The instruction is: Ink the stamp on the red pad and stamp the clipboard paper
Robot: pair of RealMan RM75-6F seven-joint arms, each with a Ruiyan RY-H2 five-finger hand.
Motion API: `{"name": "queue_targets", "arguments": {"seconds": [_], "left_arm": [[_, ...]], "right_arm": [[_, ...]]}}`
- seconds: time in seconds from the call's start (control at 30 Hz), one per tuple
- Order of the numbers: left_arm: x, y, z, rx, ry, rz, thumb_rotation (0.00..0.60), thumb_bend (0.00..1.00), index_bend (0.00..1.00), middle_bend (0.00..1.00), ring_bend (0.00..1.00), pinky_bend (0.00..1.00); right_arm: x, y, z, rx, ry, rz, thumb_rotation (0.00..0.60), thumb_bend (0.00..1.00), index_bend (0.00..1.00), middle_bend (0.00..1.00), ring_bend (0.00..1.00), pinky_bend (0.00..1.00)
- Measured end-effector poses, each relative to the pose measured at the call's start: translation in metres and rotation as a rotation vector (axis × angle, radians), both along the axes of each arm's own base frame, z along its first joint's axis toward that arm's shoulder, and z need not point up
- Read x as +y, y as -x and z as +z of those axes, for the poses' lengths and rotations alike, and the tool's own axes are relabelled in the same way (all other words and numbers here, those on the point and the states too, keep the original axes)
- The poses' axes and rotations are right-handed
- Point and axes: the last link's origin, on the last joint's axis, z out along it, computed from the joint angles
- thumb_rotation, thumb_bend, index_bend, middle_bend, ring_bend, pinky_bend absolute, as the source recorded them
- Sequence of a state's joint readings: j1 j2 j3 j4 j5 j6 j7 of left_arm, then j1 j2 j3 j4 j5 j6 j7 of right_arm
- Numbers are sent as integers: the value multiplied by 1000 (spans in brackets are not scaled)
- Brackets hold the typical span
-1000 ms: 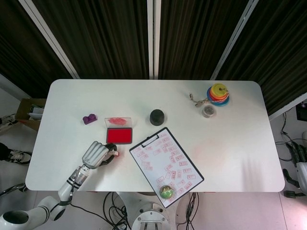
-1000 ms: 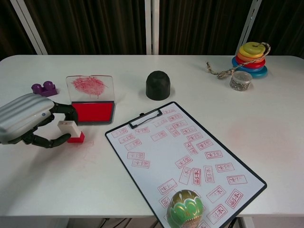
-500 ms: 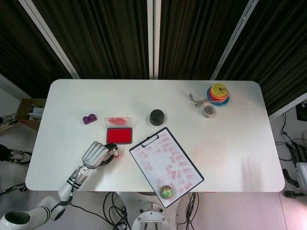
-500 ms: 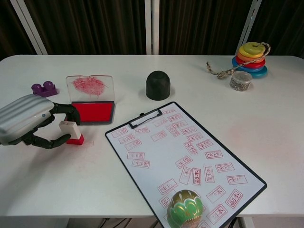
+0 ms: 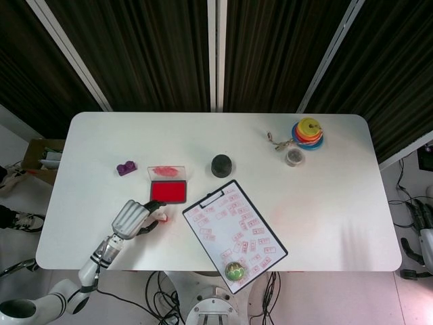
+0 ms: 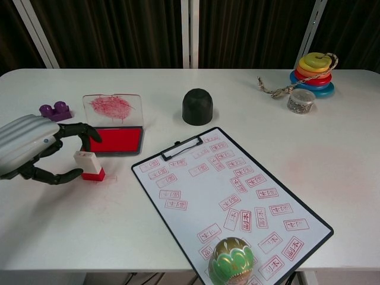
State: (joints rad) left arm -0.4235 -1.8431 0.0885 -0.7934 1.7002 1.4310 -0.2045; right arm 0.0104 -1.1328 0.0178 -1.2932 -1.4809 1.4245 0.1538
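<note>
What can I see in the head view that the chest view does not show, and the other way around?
Only the head view shows the right hand, hanging past the table's right edge, the left forearm, and the floor with cables.

Only the chest view shows the gap between the left hand's fingers and the stamp, the red characters of the stamped marks, and the egg's green and gold pattern.

Both show the left hand, red pad, clipboard, black dome, purple block, ring stack and small jar.

Bright, even overhead light; sharp.
</note>
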Motion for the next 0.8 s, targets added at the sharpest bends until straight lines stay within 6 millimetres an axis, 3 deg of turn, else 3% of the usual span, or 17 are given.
{"name": "queue_targets", "arguments": {"seconds": [0.13, 0.2, 0.23, 0.27, 0.3, 0.33, 0.37, 0.4, 0.53, 0.8], "left_arm": [[-7, 3, 24, -23, -47, -5, 600, 235, 288, 365, 741, 940], [-11, 7, 41, -34, -87, 1, 600, 233, 277, 328, 554, 769], [-14, 11, 54, -37, -113, 12, 560, 234, 255, 287, 425, 616], [-17, 14, 63, -36, -131, 26, 470, 234, 225, 238, 298, 459], [-20, 18, 74, -32, -147, 43, 381, 233, 207, 207, 228, 374], [-24, 23, 88, -23, -167, 70, 225, 234, 184, 169, 153, 281], [-28, 28, 99, -13, -183, 92, 86, 233, 168, 137, 111, 233], [-31, 32, 111, -3, -199, 115, 22, 233, 159, 120, 96, 218], [-60, 52, 161, 37, -283, 204, 0, 234, 148, 103, 89, 211], [-92, 72, 215, 115, -337, 251, 0, 234, 126, 102, 90, 210]], "right_arm": [[0, -1, 5, 1, 14, 4, 600, 315, 0, 0, 0, 0], [1, -1, 7, 1, 16, 4, 600, 304, 0, 0, 0, 0], [1, -1, 7, 0, 14, 6, 600, 292, 0, 0, 0, 0], [1, -1, 8, -2, 12, 8, 600, 281, 0, 0, 0, 0], [2, -2, 8, -5, 9, 13, 600, 275, 0, 0, 0, 0], [2, -2, 8, -7, 7, 19, 600, 270, 0, 0, 0, 0], [2, -3, 8, -8, 7, 26, 600, 267, 0, 0, 0, 0], [3, -4, 8, -8, 9, 37, 600, 266, 0, 0, 0, 0], [7, -4, 8, 10, 32, 84, 600, 265, 0, 0, 0, 0], [14, -5, 11, 43, 58, 91, 600, 266, 0, 0, 0, 0]]}}
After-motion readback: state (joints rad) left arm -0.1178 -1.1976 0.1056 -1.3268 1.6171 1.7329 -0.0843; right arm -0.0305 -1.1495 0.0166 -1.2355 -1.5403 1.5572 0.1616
